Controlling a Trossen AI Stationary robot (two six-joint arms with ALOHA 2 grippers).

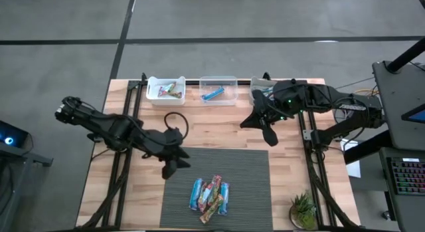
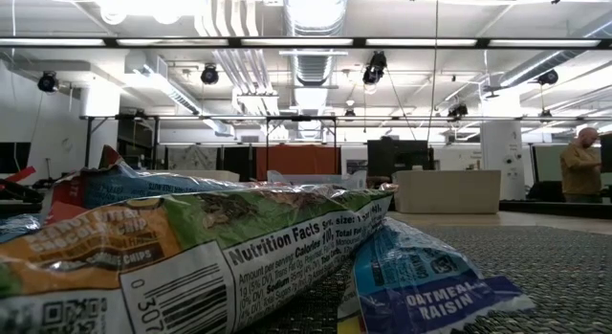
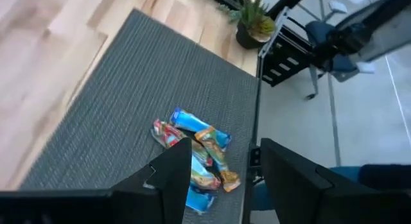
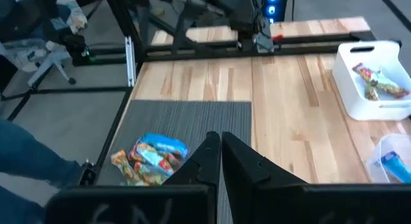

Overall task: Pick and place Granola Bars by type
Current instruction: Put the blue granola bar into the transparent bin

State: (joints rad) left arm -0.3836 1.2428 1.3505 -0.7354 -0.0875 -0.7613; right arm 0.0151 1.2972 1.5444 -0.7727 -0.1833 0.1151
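A small pile of granola bars [image 1: 209,195], blue ones and multicoloured ones, lies on the grey mat [image 1: 246,165] near the table's front edge. The low view shows the bars [image 2: 220,243] close up, and neither gripper is in that view. My left gripper [image 1: 174,167] hangs open above the mat's left part, short of the pile [image 3: 196,150], with nothing between its fingers. My right gripper [image 1: 269,135] is shut and empty, held high over the wood at the mat's far right corner. The pile [image 4: 151,158] lies much nearer the front edge, to its left.
Along the far edge stand a white bin [image 1: 165,90] with multicoloured bars, a clear bin [image 1: 218,90] with a blue bar, and a third bin [image 1: 260,84] partly under the right arm. A potted plant [image 1: 303,211] stands at the near right corner.
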